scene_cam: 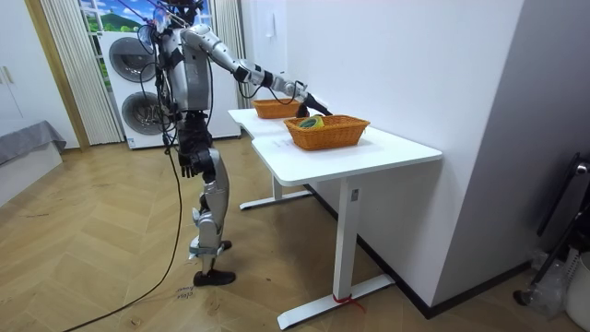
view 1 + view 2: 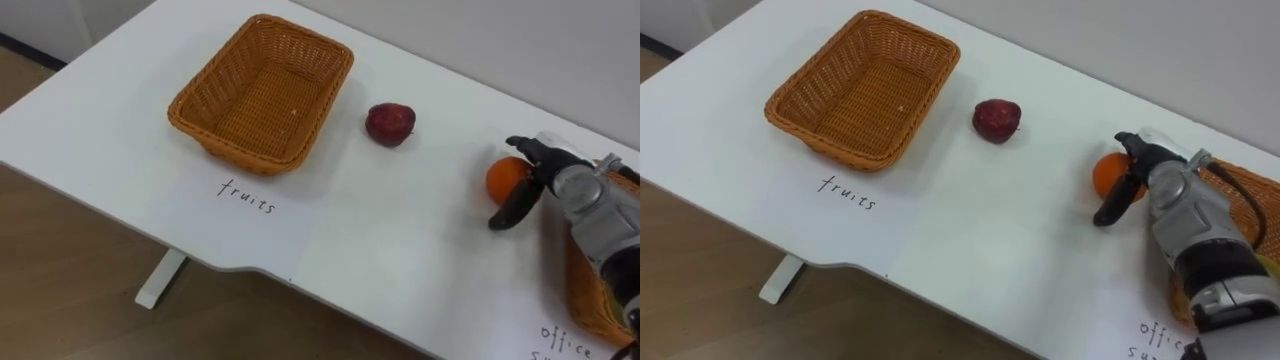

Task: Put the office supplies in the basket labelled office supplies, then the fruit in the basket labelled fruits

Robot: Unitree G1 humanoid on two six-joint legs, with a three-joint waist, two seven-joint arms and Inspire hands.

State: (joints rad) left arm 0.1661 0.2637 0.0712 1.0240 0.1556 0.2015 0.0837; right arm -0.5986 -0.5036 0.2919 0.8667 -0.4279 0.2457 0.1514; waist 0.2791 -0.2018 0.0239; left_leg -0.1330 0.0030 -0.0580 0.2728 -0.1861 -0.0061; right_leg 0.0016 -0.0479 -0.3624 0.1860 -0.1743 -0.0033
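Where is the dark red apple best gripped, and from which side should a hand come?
Probably around its round middle, coming from above: the apple sits free on the white table, apart from the fruits basket and the orange, so opposite sides are open. Its curved top alone offers little hold.

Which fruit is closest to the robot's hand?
The orange, right at the robot's right hand. The dark red apple lies by itself, nearer the empty basket.
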